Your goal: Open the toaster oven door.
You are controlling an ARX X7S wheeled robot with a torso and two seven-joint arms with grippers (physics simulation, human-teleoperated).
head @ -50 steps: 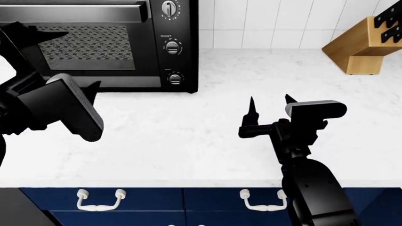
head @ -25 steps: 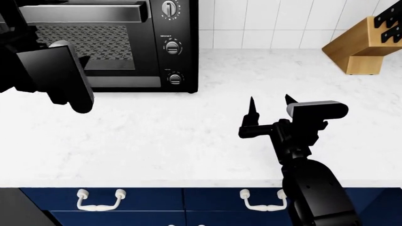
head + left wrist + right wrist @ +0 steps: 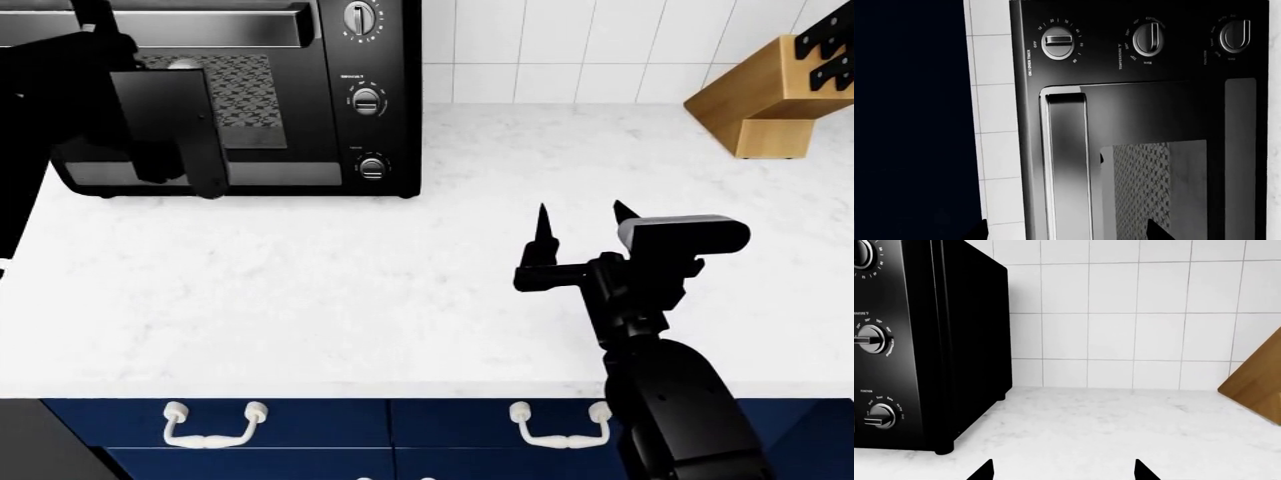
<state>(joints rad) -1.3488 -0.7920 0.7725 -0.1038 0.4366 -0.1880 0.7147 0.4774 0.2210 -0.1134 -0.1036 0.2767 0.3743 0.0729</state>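
Observation:
The black toaster oven point(image 3: 380, 60) stands at the back left of the counter, with three knobs point(image 3: 366, 99) down its right side. Its door point(image 3: 254, 90) is shut. In the left wrist view the door's glass point(image 3: 1154, 190) and bar handle point(image 3: 1067, 165) fill part of the frame. My left gripper point(image 3: 1067, 235) is open, with one fingertip on each side of the handle, still well short of it and not touching. In the head view my left arm point(image 3: 80, 100) covers the door's left part. My right gripper point(image 3: 581, 215) is open and empty above the counter, right of the oven.
A wooden knife block point(image 3: 781, 90) stands at the back right and also shows in the right wrist view point(image 3: 1257, 385). The white marble counter point(image 3: 334, 280) spreads between the oven and me. Navy cabinet doors with white handles point(image 3: 207, 425) lie below its front edge. White wall tiles point(image 3: 1121, 315) stand behind.
My left arm has moved up and forward from the counter's left edge toward the oven door, with the gripper still short of the handle. The right arm has barely shifted.

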